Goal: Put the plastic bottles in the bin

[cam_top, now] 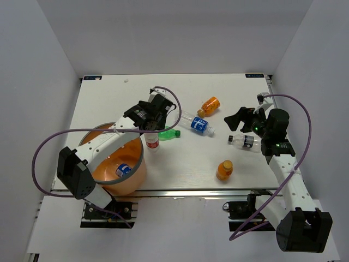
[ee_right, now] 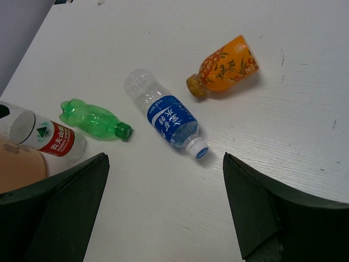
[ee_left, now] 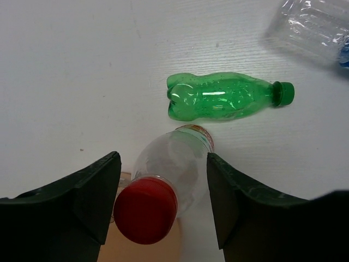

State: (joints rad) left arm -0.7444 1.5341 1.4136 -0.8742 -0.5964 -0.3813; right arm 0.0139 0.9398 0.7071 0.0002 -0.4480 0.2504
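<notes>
Top, left-wrist and right-wrist views of the white table (cam_top: 185, 164), walled on three sides. The bin (cam_top: 143, 157) sits at the near-left corner, close to the table's front edge, with a blue-labelled bottle (cam_top: 124, 169) lying inside. The left arm reaches across the bin; the left gripper (ee_left: 162, 158) straddles the upright red-capped bottle (ee_left: 163, 183), which stands just beside the bin's rim. Whether the fingers (ee_left: 92, 191) press the bottle cannot be told. The green bottle (ee_left: 223, 101) lies just beyond it, apart from it. The blue-label bottle (ee_right: 166, 123) and one orange bottle (ee_right: 226, 66) lie mid-table. The right gripper (ee_right: 164, 158) is spread wide over bare table. The black-capped bottle (cam_top: 244, 141) lies near it, and the second orange bottle (cam_top: 224, 170) stands near the front edge. Bare table lies between the green bottle and this one. The left arm hides much of the bin's interior.
</notes>
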